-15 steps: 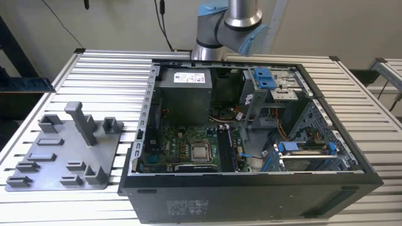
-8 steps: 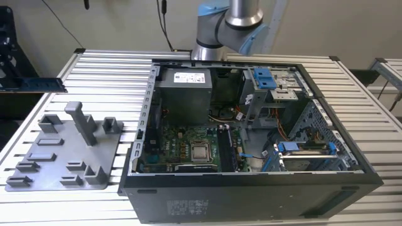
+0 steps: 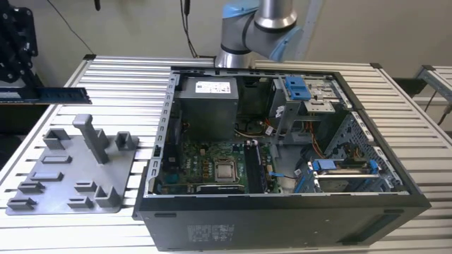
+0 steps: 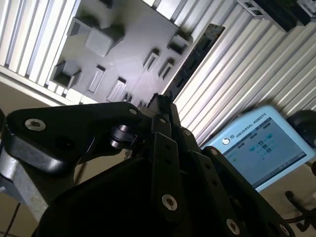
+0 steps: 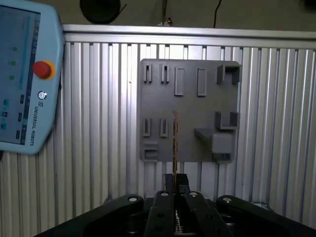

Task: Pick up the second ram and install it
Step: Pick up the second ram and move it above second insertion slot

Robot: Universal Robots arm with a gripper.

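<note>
Exterior view: open PC case (image 3: 282, 222) sits nearest, motherboard (image 3: 205, 164) exposed inside. Grey holder tray (image 3: 71, 182) lies on slatted table (image 3: 127, 74) at the exterior view's left, just beside case. Above & beyond tray, gripper (image 3: 12, 91) hangs at frame edge w/ fingers clamped on second ram (image 3: 63, 95); stick is level, lifted clear of tray, one end pointing toward case. At far side, behind case, stands arm base (image 3: 236, 53). In both wrist views fingers pinch ram near its middle, one end juts out over tray; teach pendant (image 5: 24, 74) sits off to one side of table.
</note>
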